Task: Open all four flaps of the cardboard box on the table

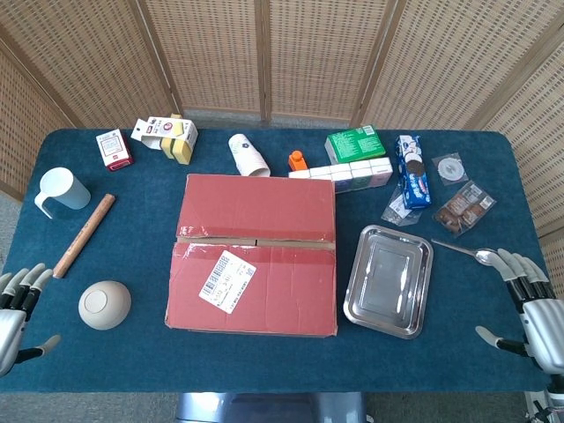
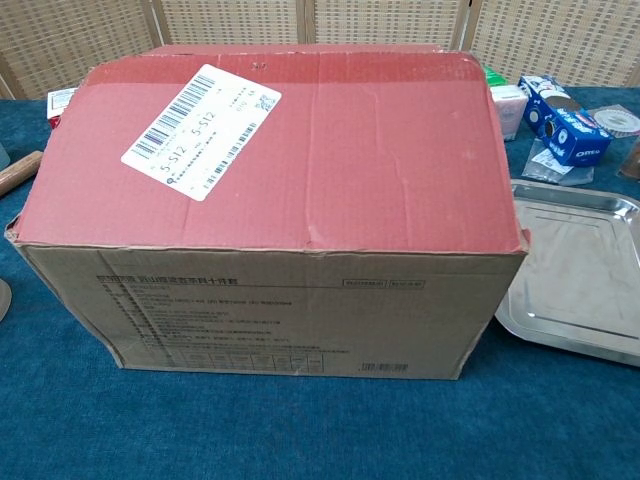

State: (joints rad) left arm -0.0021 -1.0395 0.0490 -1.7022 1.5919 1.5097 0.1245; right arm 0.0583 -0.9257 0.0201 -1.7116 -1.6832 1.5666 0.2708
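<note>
**Operator:** Report box status.

**Arm:** The cardboard box (image 1: 256, 256) sits mid-table between the bowl (image 1: 104, 304) and the steel tray (image 1: 389, 278). Both red top flaps lie flat, meeting at the centre seam (image 1: 256, 238). I judge no flap is opened yet.

**Operator:** Hand status?

**Arm:** My left hand (image 1: 16, 308) and right hand (image 1: 529, 304) are empty, fingers spread, at the table's near corners, well apart from the box. Next move: reach to the seam and lift one flap edge.

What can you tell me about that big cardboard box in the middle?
The cardboard box sits upright mid-table on the blue cloth, closed. Its two top flaps, reddish on the outside, lie flat and meet at a seam across the middle. A white barcode label is stuck on the near flap. The brown front wall carries small print. Neither hand touches it.
</note>
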